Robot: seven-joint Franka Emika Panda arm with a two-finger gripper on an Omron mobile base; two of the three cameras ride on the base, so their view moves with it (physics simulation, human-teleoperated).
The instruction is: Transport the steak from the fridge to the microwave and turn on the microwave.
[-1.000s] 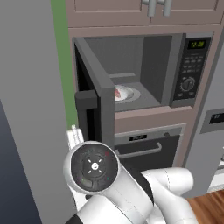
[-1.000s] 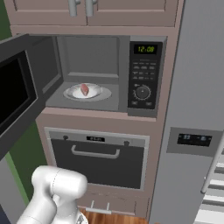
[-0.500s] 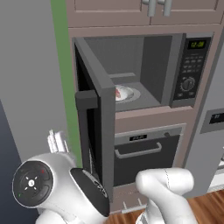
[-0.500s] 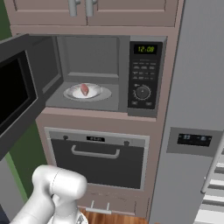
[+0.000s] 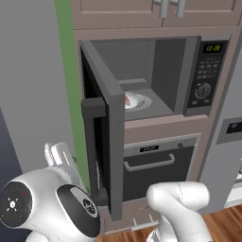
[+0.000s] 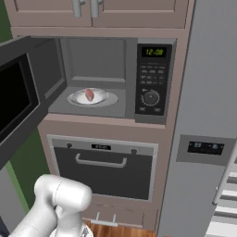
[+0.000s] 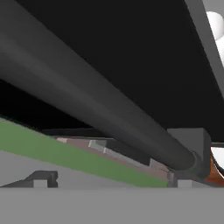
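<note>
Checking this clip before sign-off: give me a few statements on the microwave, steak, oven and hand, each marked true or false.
1. The microwave door stands open. True.
2. The steak lies on a plate inside the microwave. True.
3. The oven below the microwave is open. False: its door is closed.
4. The microwave clock is dark. False: green digits are lit.
5. The hand view looks closely at the door's handle. True.
6. The hand holds the steak. False: the steak rests in the microwave.

**Microwave floor and its load**

You see the microwave [image 6: 97, 74] with its door swung open; on its grey floor sits a round pale plate [image 6: 104, 98], and the steak [image 6: 89, 95] lies on that plate, near its middle
</note>
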